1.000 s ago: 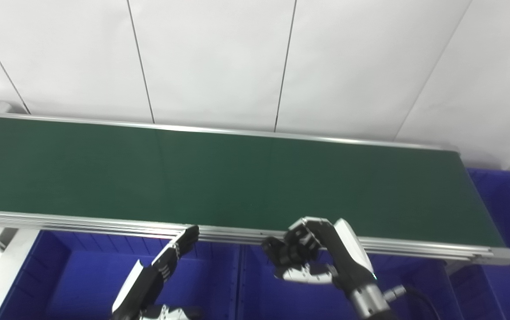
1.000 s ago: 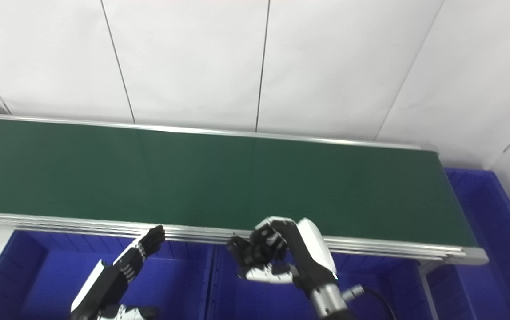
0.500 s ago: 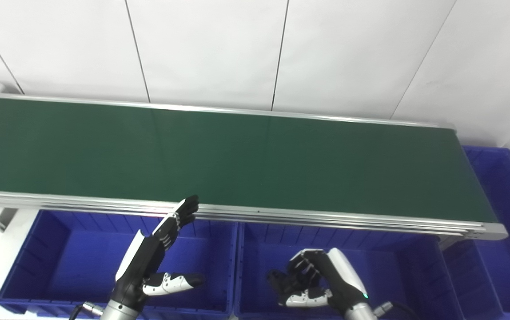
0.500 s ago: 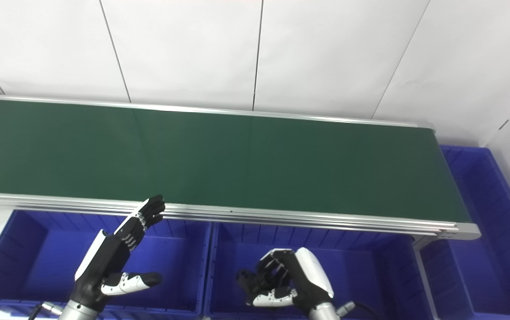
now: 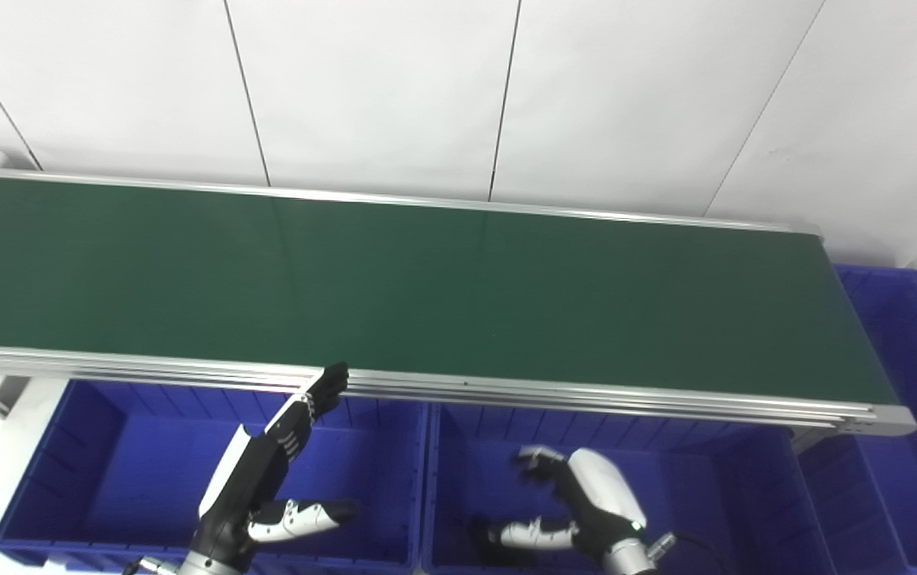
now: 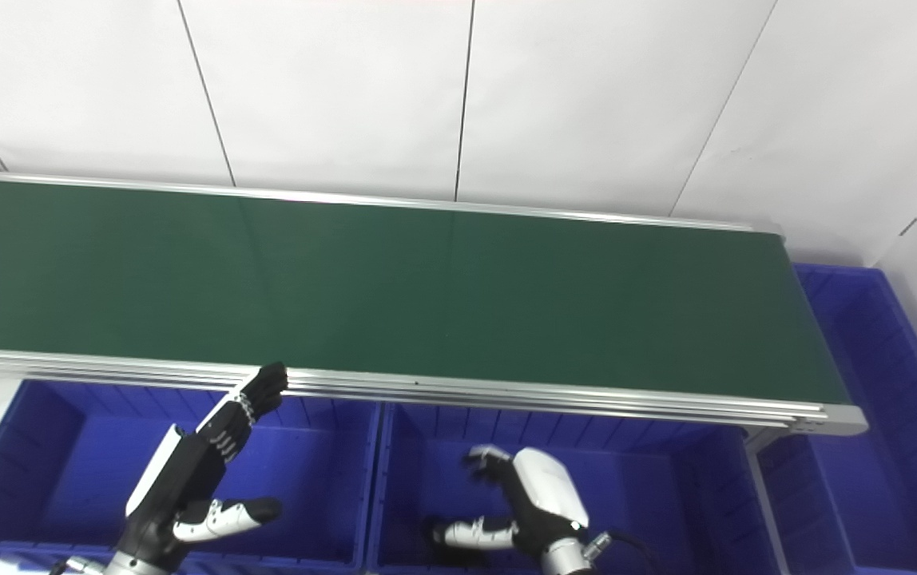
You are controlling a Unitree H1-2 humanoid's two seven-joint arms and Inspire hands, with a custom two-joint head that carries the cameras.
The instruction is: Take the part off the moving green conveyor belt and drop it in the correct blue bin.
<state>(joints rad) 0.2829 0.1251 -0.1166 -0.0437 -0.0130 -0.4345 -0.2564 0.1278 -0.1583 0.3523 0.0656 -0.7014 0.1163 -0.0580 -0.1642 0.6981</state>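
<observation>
Belt's totally bare right now, the long dark green conveyor belt point(image 5: 442, 295) has no part anywhere on it, and I can spot a black one in the middle blue plastic bin. Right hand point(image 5: 578, 507) hangs inside the middle blue bin point(image 5: 714, 447) with fingers spread apart and thumb out, nothing in it. Left hand point(image 5: 267, 479) is over the left blue bin point(image 5: 107, 415), fingers straight and together, tips up by the silver aluminium belt rail point(image 5: 586, 395), empty too. A third blue bin point(image 5: 914, 335) sits at the belt's right end. My worry: both hands are low, so a part could ride past before either gets up, or the left fingertips could clip that rail
</observation>
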